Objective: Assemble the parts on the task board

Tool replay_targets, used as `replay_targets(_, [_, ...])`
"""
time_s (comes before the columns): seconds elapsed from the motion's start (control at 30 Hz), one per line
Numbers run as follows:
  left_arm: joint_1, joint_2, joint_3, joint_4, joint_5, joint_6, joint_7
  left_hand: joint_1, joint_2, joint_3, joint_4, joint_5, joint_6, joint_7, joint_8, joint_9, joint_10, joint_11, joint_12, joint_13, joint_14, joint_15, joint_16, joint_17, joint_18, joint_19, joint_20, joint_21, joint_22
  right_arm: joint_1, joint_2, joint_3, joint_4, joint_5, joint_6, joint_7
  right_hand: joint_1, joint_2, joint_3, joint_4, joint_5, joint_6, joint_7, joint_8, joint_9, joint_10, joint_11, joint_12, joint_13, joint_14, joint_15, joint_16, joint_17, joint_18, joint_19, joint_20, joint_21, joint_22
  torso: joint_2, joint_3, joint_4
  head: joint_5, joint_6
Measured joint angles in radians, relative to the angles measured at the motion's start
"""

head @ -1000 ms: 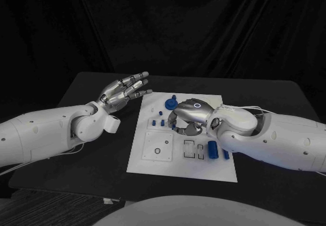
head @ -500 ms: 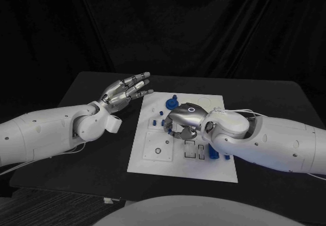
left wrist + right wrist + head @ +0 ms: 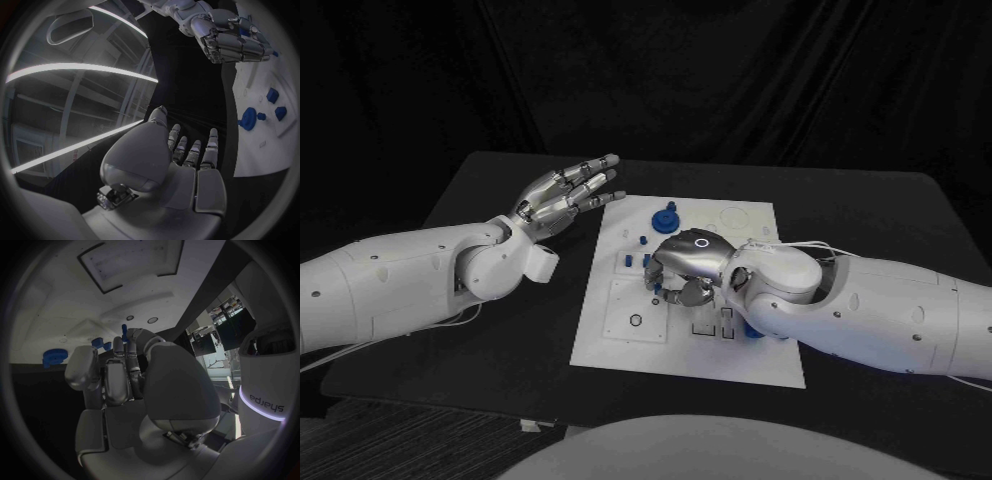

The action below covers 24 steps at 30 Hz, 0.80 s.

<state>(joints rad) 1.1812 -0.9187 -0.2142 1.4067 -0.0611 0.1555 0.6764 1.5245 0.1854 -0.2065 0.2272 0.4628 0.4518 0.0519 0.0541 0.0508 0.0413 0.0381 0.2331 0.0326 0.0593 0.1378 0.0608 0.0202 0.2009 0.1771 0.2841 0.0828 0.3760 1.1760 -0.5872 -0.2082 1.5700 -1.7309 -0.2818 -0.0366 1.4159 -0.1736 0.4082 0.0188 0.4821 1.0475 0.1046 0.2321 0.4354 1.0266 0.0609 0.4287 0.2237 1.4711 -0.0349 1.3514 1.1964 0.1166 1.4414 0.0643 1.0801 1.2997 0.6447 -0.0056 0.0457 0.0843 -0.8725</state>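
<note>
Tabletop (image 3: 488, 330) carries the task board (image 3: 678, 352) at frame centre. Left hand (image 3: 568, 192) is raised at upper left, fingers spread, holding nothing. Right hand (image 3: 684, 266) is over the board's middle, fingers curled down; can't tell if they grip a part. Blue parts (image 3: 665, 215) sit along the board's upper area. Advice: descend slowly, align before pressing.

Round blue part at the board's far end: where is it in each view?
Head view: round blue part at the task board's far end, beyond the right hand.
Left wrist view: on the board, past the left hand.
Right wrist view: near the board's edge.
Shared landmark: the white board.
</note>
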Motion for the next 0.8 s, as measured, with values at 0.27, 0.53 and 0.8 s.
replay_targets(0.27, [-0.002, 0.001, 0.0, -0.001, 0.0, 0.002, 0.0, 0.0, 0.0, 0.0, 0.0, 0.0, 0.0, 0.0, 0.0, 0.0, 0.0, 0.0, 0.0, 0.0, 0.0, 0.0, 0.0, 0.0, 0.0, 0.0, 0.0, 0.0, -0.007, -0.006, 0.002, 0.0, 0.0, 0.0, 0.003, -0.001, 0.0, 0.0, 0.0, 0.0, 0.0, 0.0, 0.0, 0.0, -0.002, 0.003, 0.0, 0.0, 0.0, 0.0, 0.0, 0.0, 0.0, 0.0, 0.0, 0.0, 0.0, 0.0, -0.001, -0.0001, -0.0001, 0.002, 0.0])
replay_targets(0.53, [-0.004, 0.001, 0.0, -0.003, 0.0, 0.003, 0.0, 0.0, 0.0, 0.0, 0.0, 0.0, 0.0, 0.0, 0.0, 0.0, 0.0, 0.0, 0.0, 0.0, 0.0, 0.0, 0.0, -0.001, 0.0, -0.017, -0.004, 0.0, -0.007, -0.01, 0.004, 0.0, 0.002, -0.001, 0.006, -0.001, 0.0, 0.0, -0.009, -0.009, 0.0, 0.0, 0.0, 0.0, -0.003, 0.006, -0.002, 0.0, 0.0, 0.0, 0.0, 0.0, 0.0, 0.0, 0.0, 0.0, 0.0, 0.0, -0.002, -0.0006, 0.0, 0.001, 0.0])
replay_targets(0.8, [-0.005, 0.002, 0.0, -0.005, 0.0, 0.006, -0.001, 0.0, 0.0, 0.0, 0.0, 0.0, 0.0, 0.0, 0.0, 0.0, 0.0, 0.0, 0.0, 0.0, 0.0, 0.0, 0.0, 0.001, 0.0, -0.017, -0.004, 0.0, -0.007, -0.016, 0.004, 0.0, 0.004, -0.001, 0.012, -0.002, 0.0, 0.0, -0.009, -0.009, 0.0, 0.0, 0.0, -0.006, -0.003, 0.009, -0.002, 0.0, 0.0, 0.0, 0.0, 0.0, 0.0, 0.0, 0.0, 0.0, 0.0, 0.0, -0.002, -0.0006, -0.0001, 0.0, 0.0])
